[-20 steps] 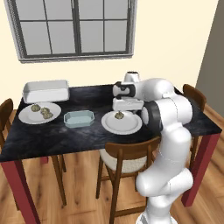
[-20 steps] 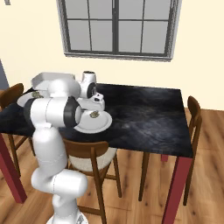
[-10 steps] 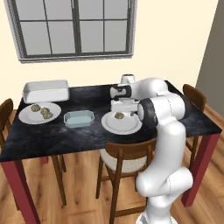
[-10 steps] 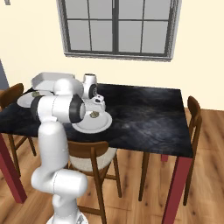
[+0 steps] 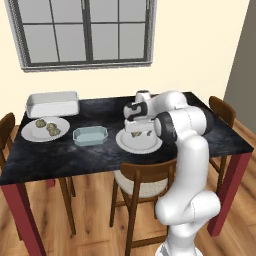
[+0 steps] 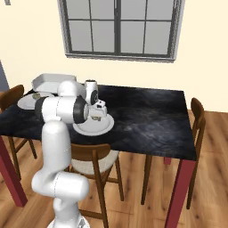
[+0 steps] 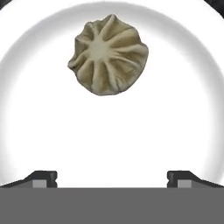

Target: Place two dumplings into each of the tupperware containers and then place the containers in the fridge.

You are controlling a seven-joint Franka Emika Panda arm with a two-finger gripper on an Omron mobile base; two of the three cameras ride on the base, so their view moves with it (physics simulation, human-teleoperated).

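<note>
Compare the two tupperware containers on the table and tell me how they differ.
The white container is larger and deeper, with opaque walls; the pale blue container is smaller, shallower and translucent, with cut corners. The white one sits at the table's far left edge under the window; the blue one sits nearer the middle, between the two plates. Both are rectangular, upright and seem empty, with no dumplings in them yet.

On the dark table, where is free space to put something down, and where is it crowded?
The dark table is bare across its right half, from the near plate to the far edge. Crowded: the left end, with the white container, far plate, blue container and gripper.
</note>
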